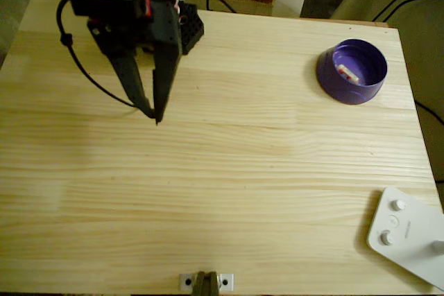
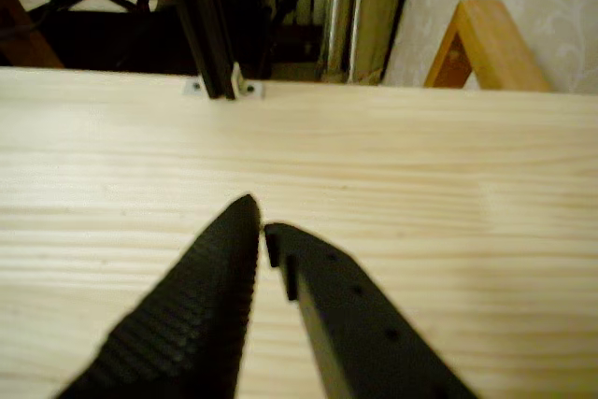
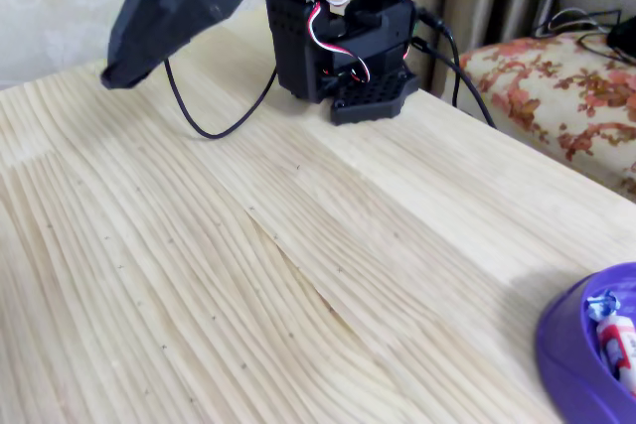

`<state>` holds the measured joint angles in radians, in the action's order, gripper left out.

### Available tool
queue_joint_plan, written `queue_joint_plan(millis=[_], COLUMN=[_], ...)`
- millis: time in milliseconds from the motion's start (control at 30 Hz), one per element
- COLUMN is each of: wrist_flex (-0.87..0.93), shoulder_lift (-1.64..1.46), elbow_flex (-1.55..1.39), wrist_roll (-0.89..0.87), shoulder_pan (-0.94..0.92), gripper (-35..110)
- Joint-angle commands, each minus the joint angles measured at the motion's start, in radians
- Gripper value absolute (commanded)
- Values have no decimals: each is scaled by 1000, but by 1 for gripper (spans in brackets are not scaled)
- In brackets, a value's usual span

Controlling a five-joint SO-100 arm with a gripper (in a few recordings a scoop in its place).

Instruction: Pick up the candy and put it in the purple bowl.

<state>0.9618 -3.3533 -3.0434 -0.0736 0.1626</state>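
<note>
Pale pine boards make up the tabletop [image 1: 229, 171], most of which lies bare in the overhead view. The black end effector [image 1: 152, 114] hangs above the upper left part of it, near the left and far edges, fingers pointing down and tips nearly touching. In the wrist view the end effector [image 2: 261, 221] shows a ribbed finger and a smooth one drawn together with a thin gap at the tips and nothing between them. The fixed view shows the end effector [image 3: 119, 74] raised clear of the wood, with a thin black cable looping below it.

The purple bowl [image 1: 352, 71] sits well apart from the arm, close to the right edge and the far right corner. The candy [image 1: 347, 73] lies inside it, a small white and red stick; in the fixed view the candy [image 3: 621, 343] rests against the inner wall of the purple bowl [image 3: 571, 364].

A white device with round buttons [image 1: 408, 235] overhangs the near right corner. A small metal bracket [image 1: 206, 281] is fixed at the middle of the near edge.
</note>
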Motion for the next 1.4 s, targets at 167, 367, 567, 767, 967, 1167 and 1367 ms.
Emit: queue_joint_plan(millis=[167, 367, 567, 767, 967, 1167, 1367], wrist_flex=[92, 92, 92, 92, 92, 92, 92], shoulder_lift=[-97, -98, -98, -98, -98, -98, -98], elbow_flex=[-61, -75, -78, -78, -78, -78, -78], wrist_roll=[-11, -11, -11, -11, -11, -11, -11], shoulder_pan=[-6, -12, -12, -11, -11, -11, -11], gripper=[0, 0, 0, 0, 0, 0, 0])
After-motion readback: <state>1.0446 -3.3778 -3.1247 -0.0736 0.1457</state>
